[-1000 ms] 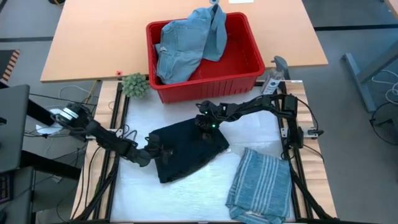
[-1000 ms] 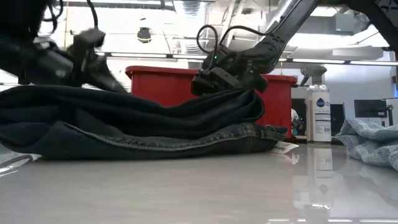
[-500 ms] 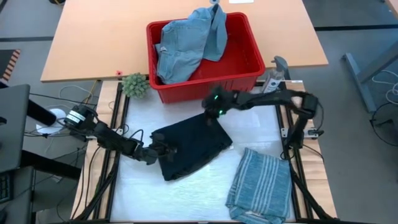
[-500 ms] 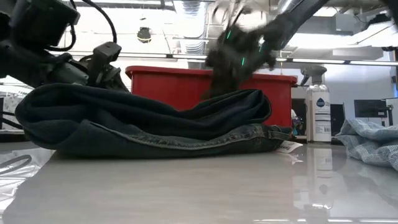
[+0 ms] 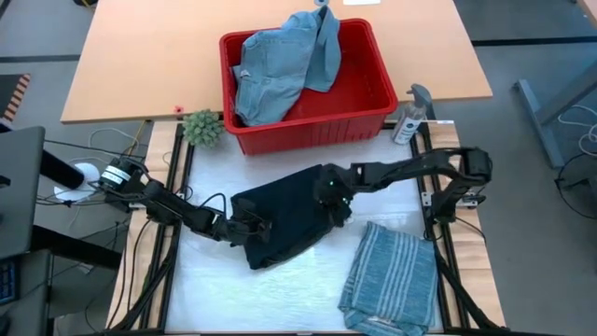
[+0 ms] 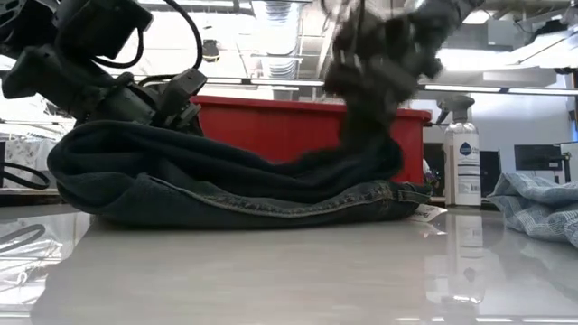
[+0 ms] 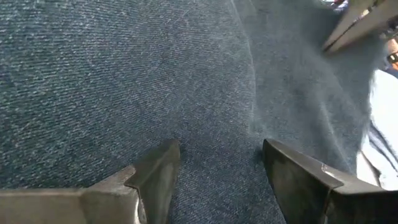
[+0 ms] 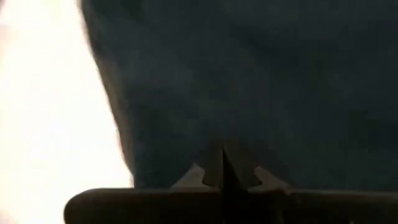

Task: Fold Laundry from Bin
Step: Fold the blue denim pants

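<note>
The long dark navy trousers (image 5: 284, 224) lie folded in the middle of the table, their underside flat on it (image 6: 235, 203). My left gripper (image 5: 254, 230) (image 7: 217, 168) is open at their left end. At their right end my right gripper (image 5: 334, 198) (image 6: 370, 81) is shut and empty over the dark cloth (image 8: 224, 140). At the far edge stands the red bin (image 5: 308, 131) with a light blue denim piece (image 5: 280, 65) in it, one part draped over the far rim. My left gripper lies on the trousers' top layer near their left end (image 7: 211, 112), slanting down from the table's left. Both open fingertips (image 7: 158, 171) rest on the flat denim, with no fold between them. My right gripper is over the trousers' top layer near their right end (image 8: 225, 149) with nothing between its two shut fingers, coming from above and slanting down. The cloth lies folded flat below the fingers.
A folded blue-grey striped towel (image 5: 392, 275) lies at the near right. A spray bottle (image 5: 410, 117) stands right of the bin and a small green plant (image 5: 202, 126) left of it. Bare table shows along the near left.
My right gripper has risen and moved toward the table's right, still shut. My left gripper has moved toward the table's right, and the trousers' left end has slid right with it.
</note>
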